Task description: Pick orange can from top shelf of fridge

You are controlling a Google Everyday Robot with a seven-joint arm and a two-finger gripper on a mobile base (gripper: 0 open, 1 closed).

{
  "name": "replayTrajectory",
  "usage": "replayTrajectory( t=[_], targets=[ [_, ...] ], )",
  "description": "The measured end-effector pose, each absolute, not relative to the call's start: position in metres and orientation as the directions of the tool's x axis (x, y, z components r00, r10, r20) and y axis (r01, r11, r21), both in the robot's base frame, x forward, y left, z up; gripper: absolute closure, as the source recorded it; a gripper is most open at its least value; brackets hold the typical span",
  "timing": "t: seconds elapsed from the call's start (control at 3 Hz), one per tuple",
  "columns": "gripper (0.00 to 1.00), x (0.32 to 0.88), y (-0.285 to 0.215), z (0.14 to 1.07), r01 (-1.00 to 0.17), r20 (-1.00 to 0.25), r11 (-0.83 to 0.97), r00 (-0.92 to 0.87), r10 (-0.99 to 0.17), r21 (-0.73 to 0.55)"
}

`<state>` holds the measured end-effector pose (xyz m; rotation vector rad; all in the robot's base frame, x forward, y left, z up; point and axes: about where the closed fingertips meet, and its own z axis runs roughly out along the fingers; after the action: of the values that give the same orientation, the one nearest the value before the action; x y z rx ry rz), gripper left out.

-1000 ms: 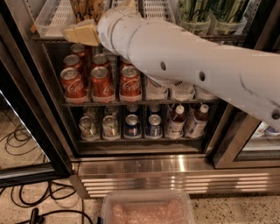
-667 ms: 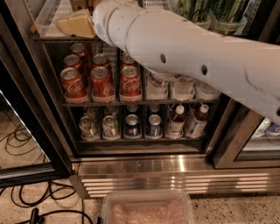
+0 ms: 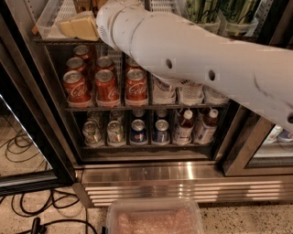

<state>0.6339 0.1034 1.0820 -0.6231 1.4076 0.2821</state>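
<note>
Because the orange can seems light, slick and dentable, grasp mid-body; gripper at shelf's left edge, closure untellable.

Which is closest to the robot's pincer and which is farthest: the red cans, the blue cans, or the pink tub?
The pincer is up at the top left.
1. Red cans: right below it.
2. Blue cans: lower down, in the middle.
3. Pink tub: lowest of all, bottom middle.
</note>
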Motion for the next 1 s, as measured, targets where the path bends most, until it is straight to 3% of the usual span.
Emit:
replayTrajectory(
  t=[0.33, 1.0],
  targets=[
    [0.14, 0.6367, 0.1081, 1.0801, -0.534, -0.974, 0.815, 0.161, -0.16, -0.222],
    [0.2, 0.6438, 0.1172, 1.0849, -0.524, -0.967, 0.816, 0.19, -0.168, -0.245]
  ],
)
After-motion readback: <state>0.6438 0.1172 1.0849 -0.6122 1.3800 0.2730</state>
